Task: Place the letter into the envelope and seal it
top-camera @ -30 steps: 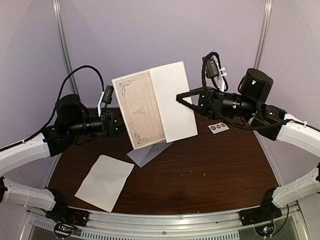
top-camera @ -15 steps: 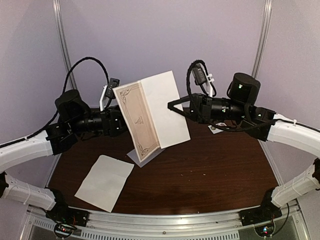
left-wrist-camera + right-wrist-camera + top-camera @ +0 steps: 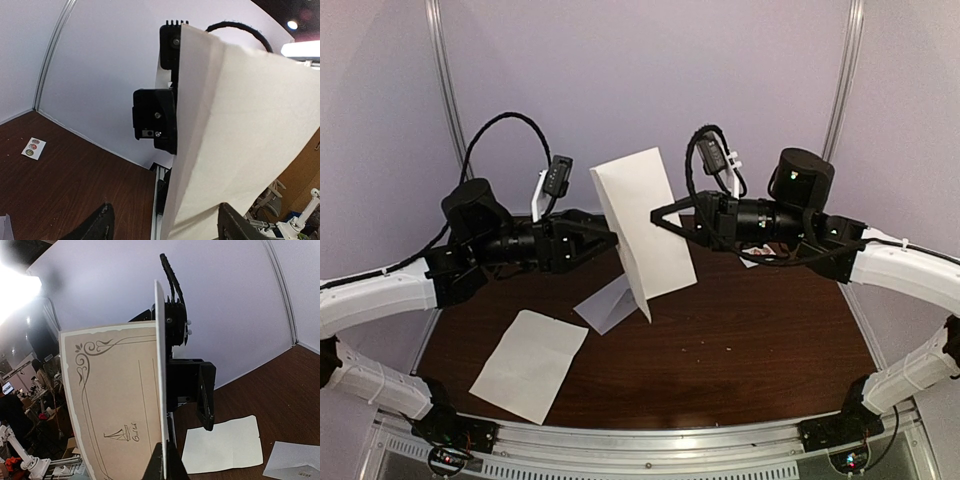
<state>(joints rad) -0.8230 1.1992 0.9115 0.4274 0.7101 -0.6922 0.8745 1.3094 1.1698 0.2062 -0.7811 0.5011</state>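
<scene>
The letter (image 3: 640, 225), a folded sheet that is white outside and beige with an ornate border inside (image 3: 117, 405), hangs upright above the table. My right gripper (image 3: 656, 217) is shut on one panel's edge, which shows edge-on between its fingers (image 3: 165, 462). My left gripper (image 3: 608, 238) is open at the letter's left side. In the left wrist view its fingers straddle the white folded sheet (image 3: 240, 140), one on each side, and the right-hand one presses on it, creasing it. The pale grey envelope (image 3: 608, 305) lies flat on the table under the letter, with a corner of it visible (image 3: 295, 467).
A plain white sheet (image 3: 530, 365) lies flat at the table's front left, also in the right wrist view (image 3: 222, 445). A small card of round stickers (image 3: 33, 148) lies near the back right edge. Purple walls close in the back.
The right gripper carried the letter left and its left panel folded inward, so the top view no longer shows its beige inside. The left gripper moved right until its jaws straddled the letter, and they narrowed a little.
</scene>
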